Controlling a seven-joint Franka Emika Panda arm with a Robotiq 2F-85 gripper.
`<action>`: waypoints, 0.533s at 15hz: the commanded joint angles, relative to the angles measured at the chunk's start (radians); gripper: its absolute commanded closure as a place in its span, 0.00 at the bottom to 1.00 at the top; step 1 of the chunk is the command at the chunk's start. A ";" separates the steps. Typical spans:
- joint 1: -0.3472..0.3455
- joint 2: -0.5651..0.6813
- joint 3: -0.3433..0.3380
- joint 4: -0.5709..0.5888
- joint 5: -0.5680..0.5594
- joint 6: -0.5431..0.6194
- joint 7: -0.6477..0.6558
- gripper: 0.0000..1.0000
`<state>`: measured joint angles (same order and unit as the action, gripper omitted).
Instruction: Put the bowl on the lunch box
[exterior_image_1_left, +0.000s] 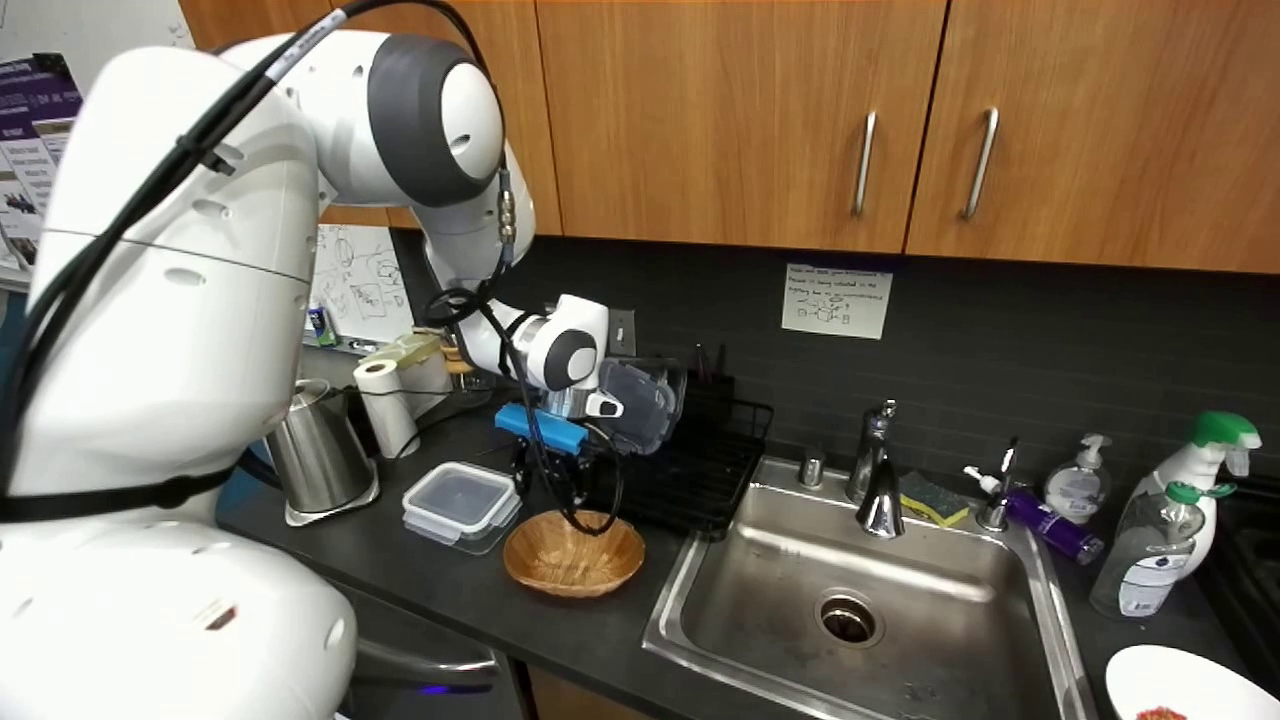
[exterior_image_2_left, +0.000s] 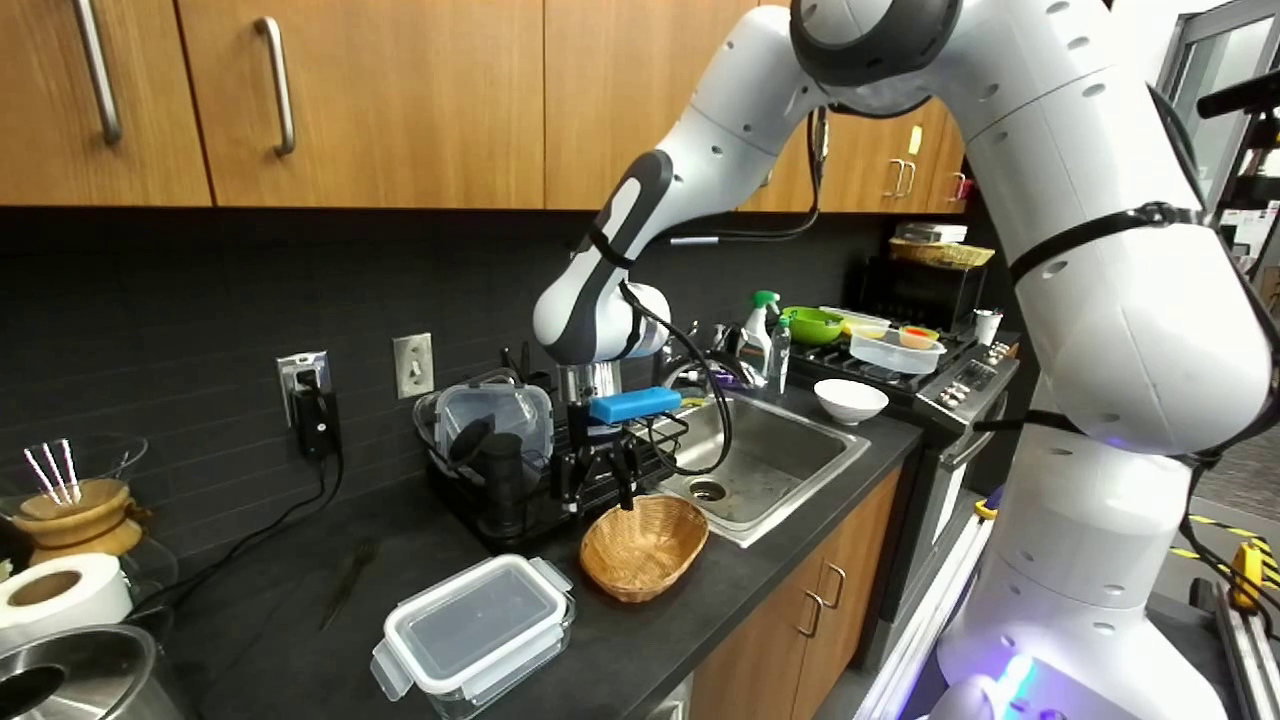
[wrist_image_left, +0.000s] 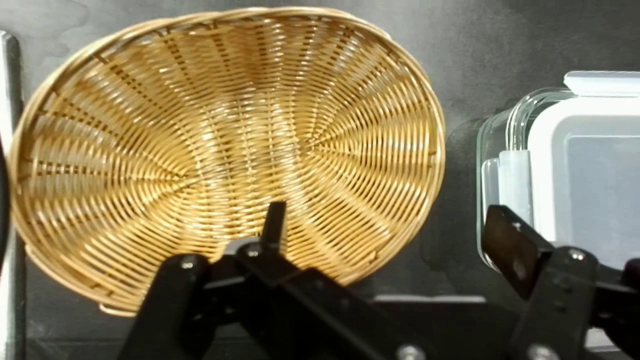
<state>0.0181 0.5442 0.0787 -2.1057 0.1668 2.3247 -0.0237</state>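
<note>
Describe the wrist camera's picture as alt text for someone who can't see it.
A wide oval woven bowl on a dark counter, seen from above. A robot's black gripper shows at the bottom, open, one finger appearing over the bowl, the other over a pale-lidded clear lunch box cut off at the right edge.

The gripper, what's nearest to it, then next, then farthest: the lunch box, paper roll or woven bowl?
From the gripper, in an exterior view:
1. Woven bowl: just below it.
2. Lunch box: below and left in the picture.
3. Paper roll: at the picture's left edge.
</note>
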 joint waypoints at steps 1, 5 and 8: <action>0.025 0.064 -0.011 0.095 -0.036 -0.098 0.031 0.00; 0.031 0.122 -0.011 0.165 -0.036 -0.163 0.028 0.00; 0.027 0.157 -0.009 0.199 -0.029 -0.179 0.019 0.00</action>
<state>0.0394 0.6620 0.0767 -1.9602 0.1555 2.1857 -0.0146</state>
